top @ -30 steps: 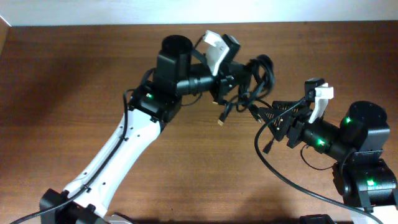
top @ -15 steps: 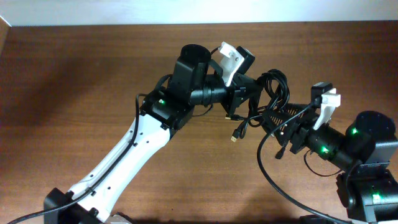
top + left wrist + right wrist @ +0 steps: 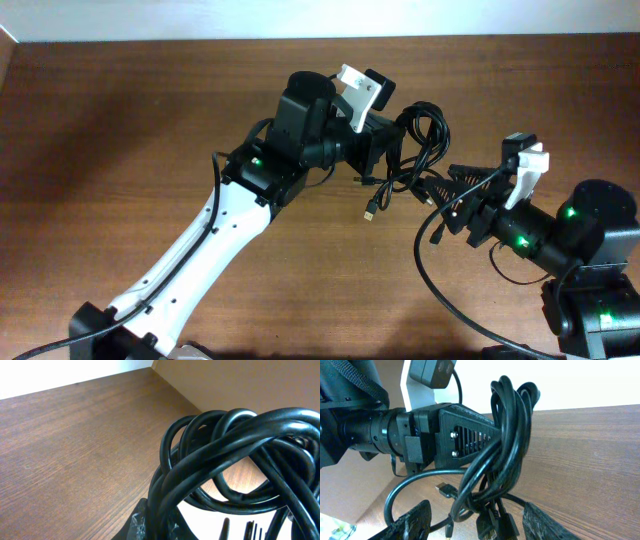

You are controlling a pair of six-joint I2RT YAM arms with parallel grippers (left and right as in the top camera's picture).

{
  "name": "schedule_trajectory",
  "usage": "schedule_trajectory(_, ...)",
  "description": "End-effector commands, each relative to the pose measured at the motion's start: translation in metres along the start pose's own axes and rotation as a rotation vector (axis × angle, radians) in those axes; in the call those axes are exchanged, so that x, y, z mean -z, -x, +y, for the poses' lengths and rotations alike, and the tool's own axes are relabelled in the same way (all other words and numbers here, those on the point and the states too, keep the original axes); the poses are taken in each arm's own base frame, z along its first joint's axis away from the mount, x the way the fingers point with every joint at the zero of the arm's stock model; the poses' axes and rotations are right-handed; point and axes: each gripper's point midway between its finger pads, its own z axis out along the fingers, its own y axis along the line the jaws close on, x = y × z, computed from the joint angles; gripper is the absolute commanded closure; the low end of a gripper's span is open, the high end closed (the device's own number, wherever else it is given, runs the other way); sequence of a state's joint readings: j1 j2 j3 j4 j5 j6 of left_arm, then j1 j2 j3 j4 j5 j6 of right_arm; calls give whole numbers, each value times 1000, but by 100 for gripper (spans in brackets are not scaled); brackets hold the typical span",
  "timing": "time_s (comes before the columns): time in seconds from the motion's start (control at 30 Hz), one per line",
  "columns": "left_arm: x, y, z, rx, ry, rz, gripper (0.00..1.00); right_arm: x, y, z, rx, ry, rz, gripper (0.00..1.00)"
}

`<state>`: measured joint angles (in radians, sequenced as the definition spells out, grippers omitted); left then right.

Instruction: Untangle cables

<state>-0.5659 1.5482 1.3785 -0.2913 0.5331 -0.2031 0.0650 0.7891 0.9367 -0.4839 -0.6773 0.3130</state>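
Overhead view of a brown wooden table point(image 3: 120, 130) with two robot arms. On the left, a white arm reaches up and across to the middle. The left gripper point(image 3: 400, 152) holds the cables point(image 3: 425, 135) off the table as one bunch of black loops. Its jaws look closed on the bunch: in the left wrist view the loops rise from a dark fingertip at the bottom middle. A loose end with a metal plug point(image 3: 370, 213) hangs below the bunch. To the right, the right gripper point(image 3: 452, 196) points at the bunch from just beside it. Its fingers point(image 3: 415, 520) are spread apart and hold nothing, and in the right wrist view the hanging strands dangle ahead of them.

The step in hand seems to be the start of separating: one arm lifts the knot while the other lines up on a strand. The next move likely calls for the right gripper to close on a single strand or plug end, then draw it away so a loop slips free.

How the strands cross inside the bunch cannot be made out, nor how many cables there are. A long black line point(image 3: 420, 250) curving down toward the right arm's base may be a cable or the arm's own wire. Loops fill about the right half of the left wrist view.
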Motion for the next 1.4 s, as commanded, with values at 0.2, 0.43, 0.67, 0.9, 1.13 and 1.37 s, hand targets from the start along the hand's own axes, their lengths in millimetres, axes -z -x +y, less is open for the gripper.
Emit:
schedule_trajectory(0.2,13,12,-37,10,-176,-15,100,5,7,-13,-3,-90,-34,42)
schedule_trajectory(0.43,7,4,-62,-49,-244,9,100,6,8,-23,-72,-144,-48,42)
schedule_trajectory(0.67,29,-11,-115,-214,-577,41,100,37,-20,-102,-148,-624,-12,42)
schedule_trajectory(0.9,46,-10,-112,-188,-661,48,100,54,6,-122,-106,-774,-137,42)
schedule_trajectory(1.13,55,-24,-120,-114,-738,120,100,59,60,-111,-1,-752,-347,42)
schedule_trajectory(1.37,44,-13,-99,-145,-611,69,100,41,22,-101,77,-650,-130,41)
